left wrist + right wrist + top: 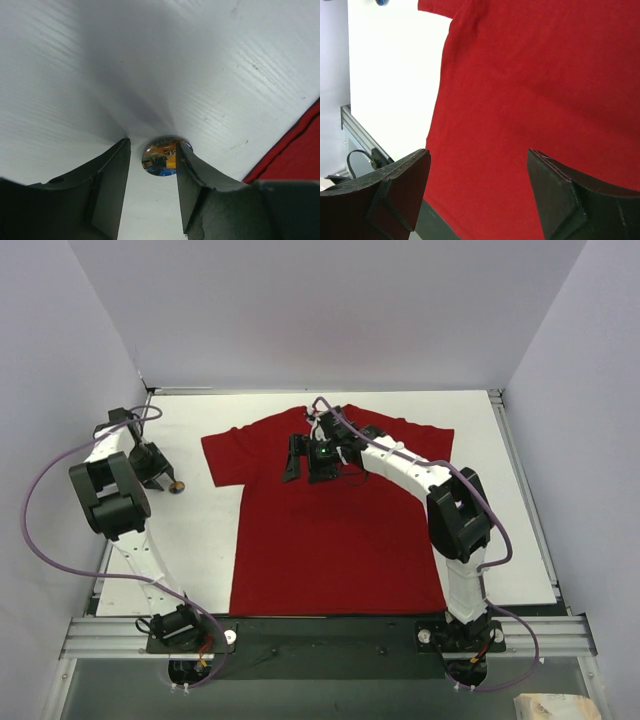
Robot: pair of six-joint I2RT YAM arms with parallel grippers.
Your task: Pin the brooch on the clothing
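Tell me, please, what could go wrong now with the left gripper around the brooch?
The brooch lies flat on the white table, nearer one finger of the open left gripper: closing jaws might push it aside or slip over it. The right gripper hangs open above the T-shirt, holding nothing, so cloth could shift during pinning.

the red shirt (535, 75) lies flat and fills most of the view. the white table (390, 75) shows on the left. the right gripper (479, 155) is over the shirt, its two dark fingers (400, 185) wide apart with nothing held.
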